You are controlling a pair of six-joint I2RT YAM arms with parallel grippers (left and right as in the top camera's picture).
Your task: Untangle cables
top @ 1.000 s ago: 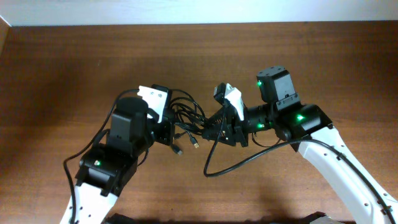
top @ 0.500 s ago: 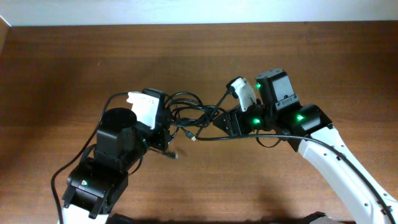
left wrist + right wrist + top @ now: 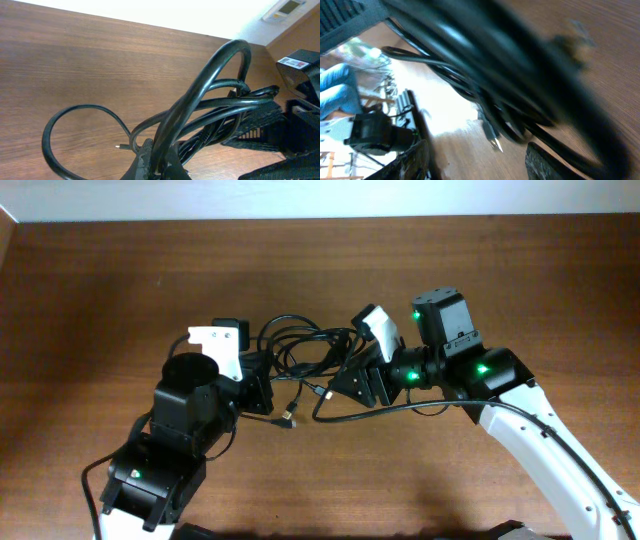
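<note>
The cables are a bundle of thin black cords looped between my two grippers, above the wooden table. Three plug ends hang below the bundle. My left gripper is shut on the bundle's left side. In the left wrist view its fingers pinch a thick loop of the cables. My right gripper sits at the bundle's right side. In the right wrist view its fingers are wide apart, and the blurred cables cross in front of them with one plug hanging.
The arms' own thicker black wires run along both arms; one loops under the right arm. The table's far edge meets a white wall. The right gripper's black body shows close by in the left wrist view.
My left gripper has risen a little with the bundle in it. My right gripper has turned and dropped slightly left. The loops have spread and the plug ends hang lower.
</note>
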